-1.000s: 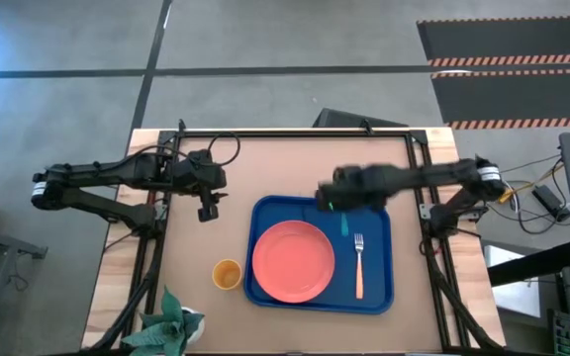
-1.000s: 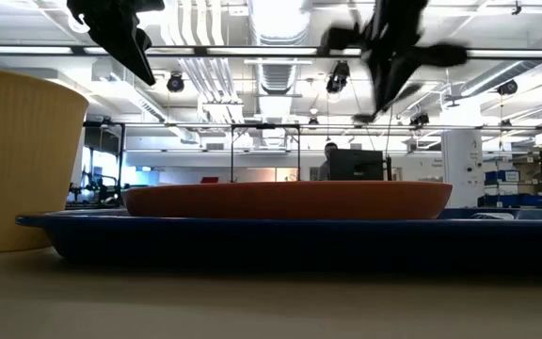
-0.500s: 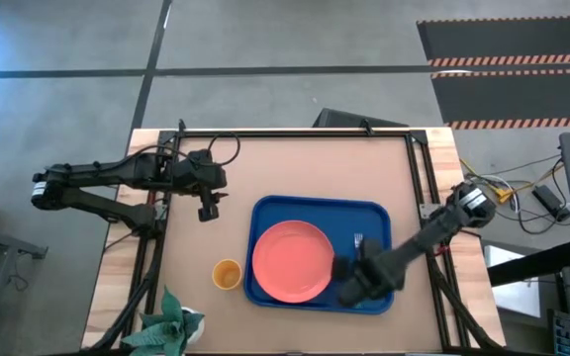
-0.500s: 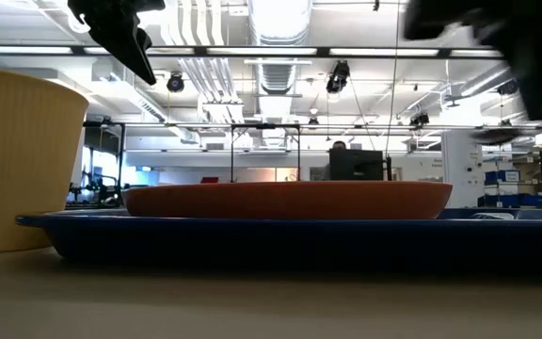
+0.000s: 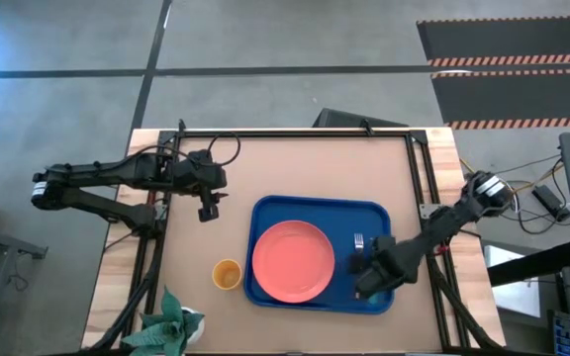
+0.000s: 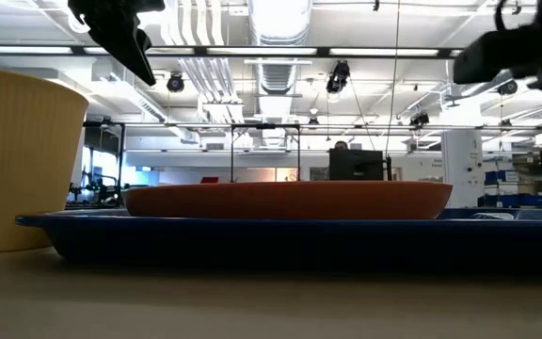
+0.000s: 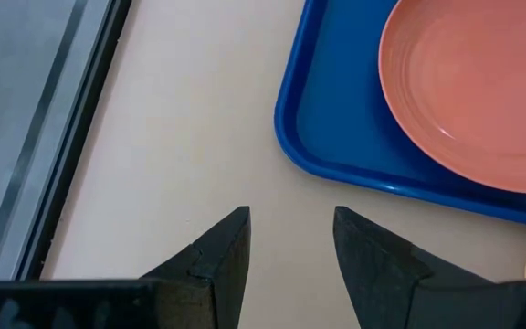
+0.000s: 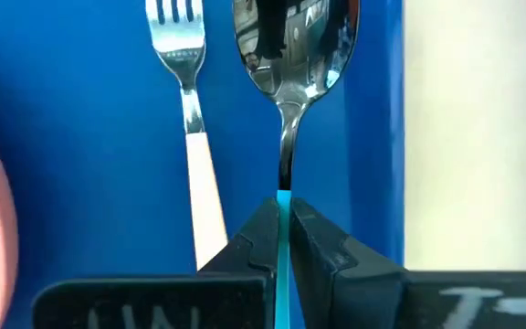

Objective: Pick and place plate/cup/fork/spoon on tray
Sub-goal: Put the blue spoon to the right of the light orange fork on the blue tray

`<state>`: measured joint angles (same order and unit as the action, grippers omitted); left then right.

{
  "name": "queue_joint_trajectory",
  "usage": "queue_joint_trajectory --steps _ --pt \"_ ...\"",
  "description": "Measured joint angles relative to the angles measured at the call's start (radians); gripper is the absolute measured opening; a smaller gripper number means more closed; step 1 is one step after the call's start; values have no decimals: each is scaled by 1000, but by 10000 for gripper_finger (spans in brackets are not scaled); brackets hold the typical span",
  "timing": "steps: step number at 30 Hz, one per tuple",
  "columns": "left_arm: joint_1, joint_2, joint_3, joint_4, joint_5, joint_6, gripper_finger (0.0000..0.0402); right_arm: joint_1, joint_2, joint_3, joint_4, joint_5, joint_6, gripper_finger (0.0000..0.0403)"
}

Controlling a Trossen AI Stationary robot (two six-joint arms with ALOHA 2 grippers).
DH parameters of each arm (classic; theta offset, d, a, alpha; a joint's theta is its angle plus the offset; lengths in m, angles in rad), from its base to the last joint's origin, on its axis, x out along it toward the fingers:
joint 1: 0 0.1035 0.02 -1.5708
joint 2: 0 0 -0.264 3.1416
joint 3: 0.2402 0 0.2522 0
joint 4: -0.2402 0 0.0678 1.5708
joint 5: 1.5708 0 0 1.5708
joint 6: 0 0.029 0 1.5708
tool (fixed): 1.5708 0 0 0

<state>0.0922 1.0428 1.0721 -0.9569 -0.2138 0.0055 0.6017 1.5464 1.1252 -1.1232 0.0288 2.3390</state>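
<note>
1. Now the right end effector (image 8: 283, 239) is closed tight on the teal handle of the spoon (image 8: 292, 55) — it is over the tray (image 5: 275, 213), just beside the fork (image 8: 190, 119).
2. The plate (image 5: 292, 260) lies on the tray; the cup (image 5: 227, 274) stands on the desk (image 5: 295, 168) beside it.
3. The left end effector (image 7: 290, 247) is above the bare desk — fingers apart, holding nothing.

The plate (image 6: 288, 200) rests on the tray (image 6: 252, 235), the cup (image 6: 17, 160) at its nine o'clock on the desk (image 6: 271, 301).
</note>
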Motion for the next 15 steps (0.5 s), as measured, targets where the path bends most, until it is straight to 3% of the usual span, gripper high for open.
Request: queue_joint_trajectory --steps 7,15 --pt "0 2 0 5 0 -2 141 2 -104 -254 244 0 5 8" --pt "0 2 0 5 0 -2 141 3 -113 -353 370 0 2 8"
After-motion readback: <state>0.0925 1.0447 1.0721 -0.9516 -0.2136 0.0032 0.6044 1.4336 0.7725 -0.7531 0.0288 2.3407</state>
